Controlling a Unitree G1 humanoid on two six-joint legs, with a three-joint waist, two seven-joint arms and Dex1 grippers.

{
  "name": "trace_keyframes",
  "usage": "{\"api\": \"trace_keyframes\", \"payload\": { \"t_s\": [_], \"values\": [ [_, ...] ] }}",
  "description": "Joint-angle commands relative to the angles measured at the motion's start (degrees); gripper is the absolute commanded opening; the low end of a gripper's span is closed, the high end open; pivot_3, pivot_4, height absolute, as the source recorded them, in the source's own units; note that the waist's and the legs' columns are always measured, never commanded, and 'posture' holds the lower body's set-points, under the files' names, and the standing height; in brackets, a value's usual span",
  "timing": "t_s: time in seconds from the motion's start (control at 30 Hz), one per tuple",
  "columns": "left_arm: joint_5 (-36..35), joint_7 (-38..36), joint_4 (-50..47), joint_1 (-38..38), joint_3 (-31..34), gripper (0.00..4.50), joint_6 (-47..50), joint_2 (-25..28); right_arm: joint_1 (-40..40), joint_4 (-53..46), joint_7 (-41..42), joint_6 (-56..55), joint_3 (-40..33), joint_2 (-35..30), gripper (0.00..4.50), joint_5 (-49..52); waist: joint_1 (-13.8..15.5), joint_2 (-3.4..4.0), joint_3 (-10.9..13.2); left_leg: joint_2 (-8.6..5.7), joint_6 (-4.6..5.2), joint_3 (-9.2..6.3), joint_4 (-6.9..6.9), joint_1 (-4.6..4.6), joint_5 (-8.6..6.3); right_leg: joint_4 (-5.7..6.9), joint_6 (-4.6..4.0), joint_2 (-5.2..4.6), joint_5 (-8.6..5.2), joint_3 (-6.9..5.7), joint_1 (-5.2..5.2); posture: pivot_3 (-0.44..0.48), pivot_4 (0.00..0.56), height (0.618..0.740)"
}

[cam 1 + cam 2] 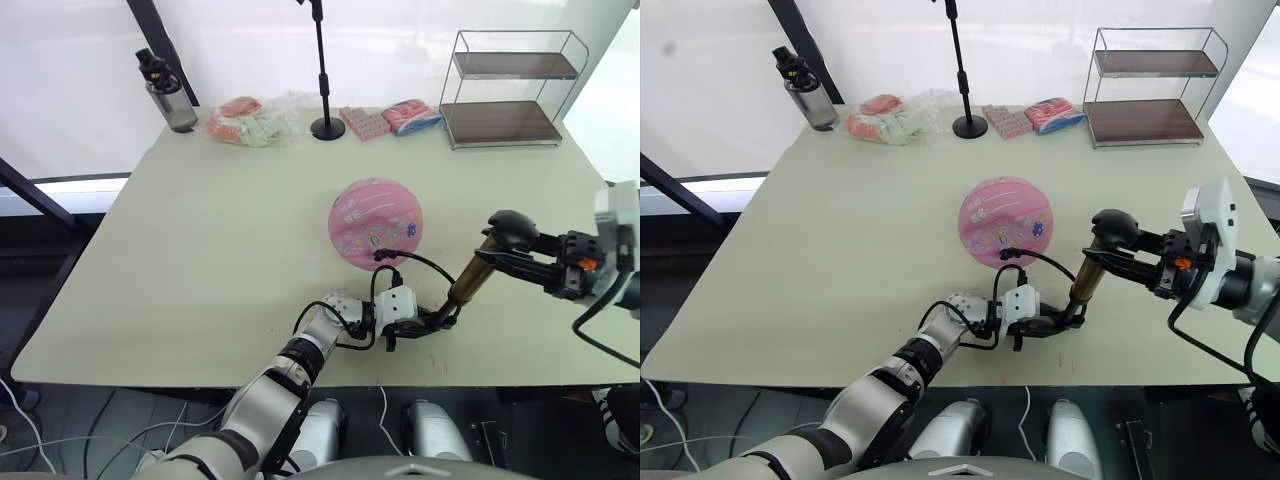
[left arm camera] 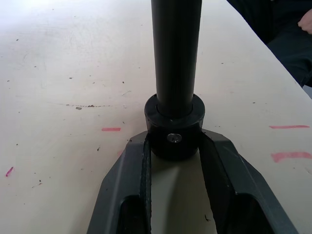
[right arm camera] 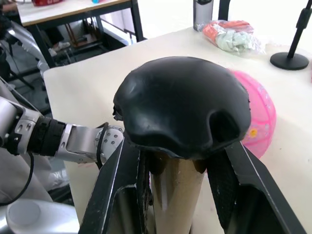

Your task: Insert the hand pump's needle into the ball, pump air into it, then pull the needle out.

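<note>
both tools pinch the hand pump [image 1: 468,282] beside the ball [image 1: 376,223], mic stand [image 1: 324,70] behind.

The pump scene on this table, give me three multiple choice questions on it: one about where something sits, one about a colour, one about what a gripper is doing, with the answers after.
1. Where does the ball lie?
A. Near the middle of the table
B. On the wire shelf
C. Beside the water bottle

2. What colour is the barrel of the hand pump?
A. Red
B. Gold-bronze
C. White

3. What is the left gripper doing?
A. Hanging open above the ball
B. Holding the black lower end cap of the pump
C. Lifting the water bottle

Answers:
1. A, since the pink ball rests on bare tabletop, well in front of the items along the far edge.
2. B, as the metal cylinder below the black knob shines gold-bronze.
3. B, since the left wrist view shows its fingers closed on either side of the cap, while the right gripper clasps the pump just under the knob.
</note>
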Motion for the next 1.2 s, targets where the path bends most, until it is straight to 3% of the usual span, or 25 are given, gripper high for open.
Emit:
{"api": "trace_keyframes", "payload": {
  "t_s": [0.03, 0.23, 0.4, 0.57, 0.87, 1.2],
  "values": [
    [1.7, -0.2, 3.7, 2.5, -1.1, 1.09, 2.3, 1.3, 3.0, 1.1, 1.2, -3.2, 7.7, 2.3, 1.08, -7.6, 0.0, -0.02, -0.2, 0.03, 0.0, -0.01, -0.01, 0.0, 0.0, 0.0, 0.0, 0.03, 0.0, -0.02, 0.0, 0.0, 0.15, 0.74],
    [1.8, 0.0, 3.7, 2.5, -1.2, 1.09, 2.4, 1.2, 5.3, 9.3, 1.0, -12.6, 18.5, 8.5, 1.08, -21.9, -0.4, 0.0, -0.5, 0.04, 0.0, 0.01, -0.03, 0.18, 0.0, 0.01, 0.03, 0.06, -0.02, 0.02, 0.13, 0.0, 0.15, 0.74],
    [1.7, 0.2, 3.5, 2.7, -1.1, 1.09, 2.5, 1.3, 6.0, 11.5, 0.7, -15.6, 20.7, 11.3, 1.08, -24.7, -0.5, -0.07, -0.5, 0.06, -0.01, -0.01, -0.23, 0.89, -0.02, -0.05, 0.23, 0.06, -0.18, 0.01, 0.8, 0.0, 0.15, 0.74],
    [1.7, 0.3, 3.4, 2.8, -1.2, 1.09, 2.5, 1.3, 6.1, 10.2, 1.4, -15.8, 20.6, 12.0, 1.08, -24.5, -0.8, -0.03, -0.5, 0.06, -0.01, -0.02, -0.24, 0.96, -0.02, -0.06, 0.25, 0.05, -0.19, 0.02, 0.8, 0.0, 0.15, 0.74],
    [1.8, 0.3, 3.5, 2.8, -1.2, 1.09, 2.4, 1.2, 0.1, 0.5, -0.1, -6.5, 7.1, 7.9, 1.08, -8.5, -0.7, 0.15, -0.3, 0.0, -0.01, -0.03, -0.23, 0.77, -0.02, -0.1, 0.24, -0.02, -0.17, 0.03, 0.76, 0.0, 0.15, 0.74],
    [2.0, -0.1, 3.7, 2.7, -1.4, 1.09, 2.1, 1.1, -6.9, -0.8, -2.5, 4.8, -10.4, -3.3, 1.08, 12.9, 0.1, 0.05, 0.2, -0.01, 0.0, -0.08, -0.22, 0.59, -0.02, -0.14, 0.16, -0.06, -0.13, -0.05, 0.65, 0.0, 0.15, 0.74]
  ]
}}
